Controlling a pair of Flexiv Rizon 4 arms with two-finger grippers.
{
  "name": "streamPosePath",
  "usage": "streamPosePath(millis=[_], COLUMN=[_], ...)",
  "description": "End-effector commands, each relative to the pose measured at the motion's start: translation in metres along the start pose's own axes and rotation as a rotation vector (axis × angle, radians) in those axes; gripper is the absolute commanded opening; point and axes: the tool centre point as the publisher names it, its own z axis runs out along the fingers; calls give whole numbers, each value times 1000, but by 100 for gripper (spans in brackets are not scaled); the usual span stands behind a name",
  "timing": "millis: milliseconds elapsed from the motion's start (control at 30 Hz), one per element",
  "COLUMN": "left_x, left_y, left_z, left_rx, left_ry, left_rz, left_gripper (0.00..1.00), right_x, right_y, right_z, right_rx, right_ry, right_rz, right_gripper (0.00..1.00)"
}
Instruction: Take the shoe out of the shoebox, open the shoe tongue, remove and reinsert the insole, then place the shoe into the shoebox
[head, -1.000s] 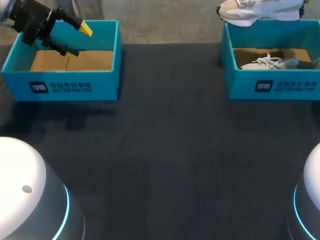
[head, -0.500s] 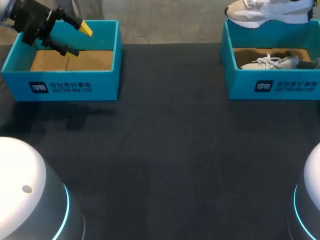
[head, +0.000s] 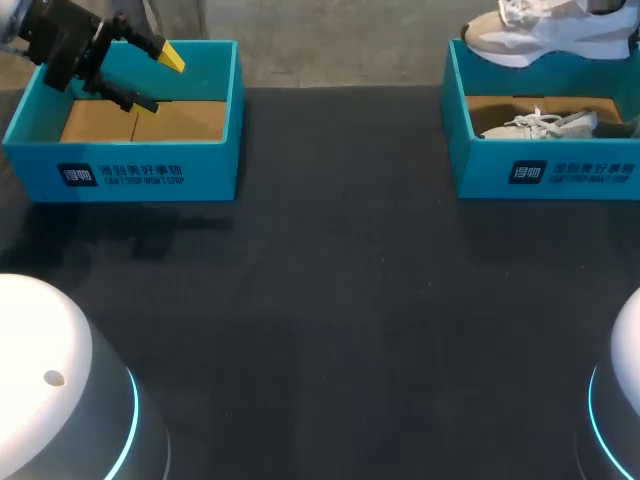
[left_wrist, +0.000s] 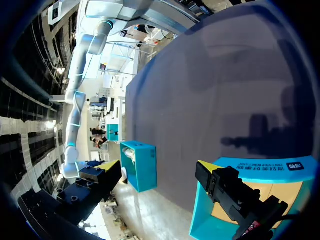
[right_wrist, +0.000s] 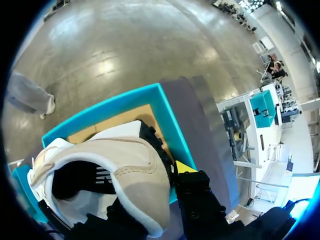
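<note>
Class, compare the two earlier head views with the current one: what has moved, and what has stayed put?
The lifted shoe has drifted toward the view's right and slightly lower, above the right shoebox, still held aloft. Nothing was grasped or released. The left gripper stays open over the left shoebox, and the second shoe lies unmoved inside the right shoebox.

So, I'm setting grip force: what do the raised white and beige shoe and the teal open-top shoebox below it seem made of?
The white and beige shoe: likely a matte suede-like or synthetic upper, judging by its soft, dull panels and padded collar; exact fabric unclear. The teal open-top shoebox: probably printed cardboard, given thin straight walls and a plain brown floor.
</note>
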Motion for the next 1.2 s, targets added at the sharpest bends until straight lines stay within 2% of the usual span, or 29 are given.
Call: streamPosePath(millis=[33, 500, 1200], left_x=[0, 0, 0], left_y=[0, 0, 0], left_z=[0, 0, 0], left_rx=[0, 0, 0], left_ry=[3, 3, 3], left_rz=[0, 0, 0], left_gripper=[100, 100, 100], right_x=[-5, -12, -30], right_y=[-11, -31, -44], right_z=[4, 28, 66], right_rx=[-19, 10, 61], right_ry=[4, -12, -33], right_rz=[5, 18, 64], right_gripper=[0, 0, 0])
